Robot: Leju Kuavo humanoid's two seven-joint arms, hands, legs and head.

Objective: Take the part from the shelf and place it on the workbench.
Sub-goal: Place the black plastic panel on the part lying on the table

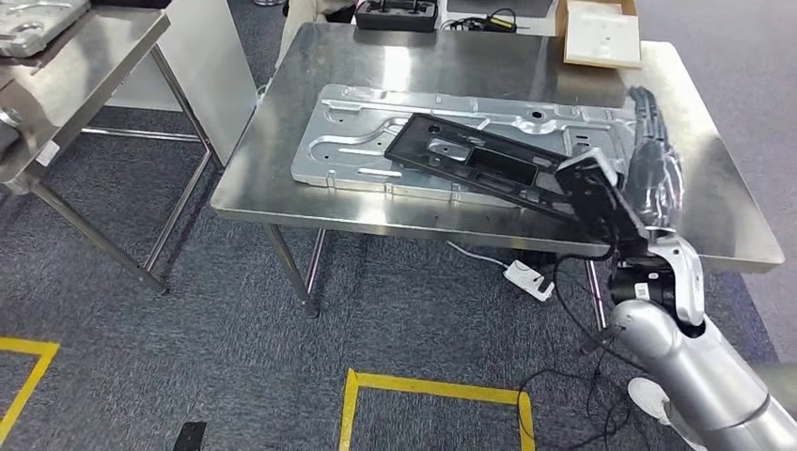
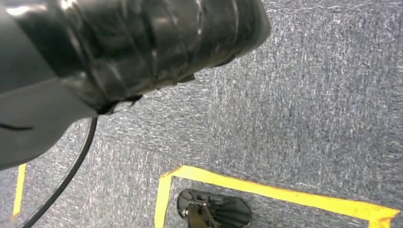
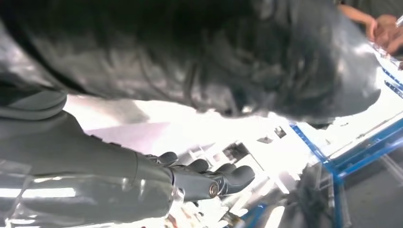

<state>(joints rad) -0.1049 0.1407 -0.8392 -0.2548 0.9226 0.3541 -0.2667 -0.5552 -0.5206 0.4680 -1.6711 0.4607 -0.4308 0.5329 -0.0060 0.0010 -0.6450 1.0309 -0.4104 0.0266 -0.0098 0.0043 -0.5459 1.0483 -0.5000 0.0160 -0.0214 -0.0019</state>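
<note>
A: What's nearest?
B: Grey carpet (image 1: 188, 357) with yellow tape (image 1: 432, 387) marking squares. A white power strip (image 1: 528, 280) and cables lie under the workbench (image 1: 273, 178).
A: And the right hand (image 1: 628, 193)?
B: It's at the bench's near right edge, in a dark glove, open beside the end of the black part (image 1: 489, 162). The fingers (image 1: 653, 141) stand up behind that end.
A: Where's the part exactly?
B: Lying slantwise across a silver plate (image 1: 357, 141) on the bench, one end on the plate, the other near the open hand. I cannot tell whether that end touches down.
A: The left hand (image 2: 142, 42)?
B: It hangs over the carpet. The glove hides the fingers, so I cannot tell how they lie.
A: Further back?
B: A cardboard box (image 1: 601, 33) and a black tray (image 1: 397, 14) at the far edge, and the shelf (image 1: 66, 66) off to the left with a metal piece (image 1: 38, 23) on it.
</note>
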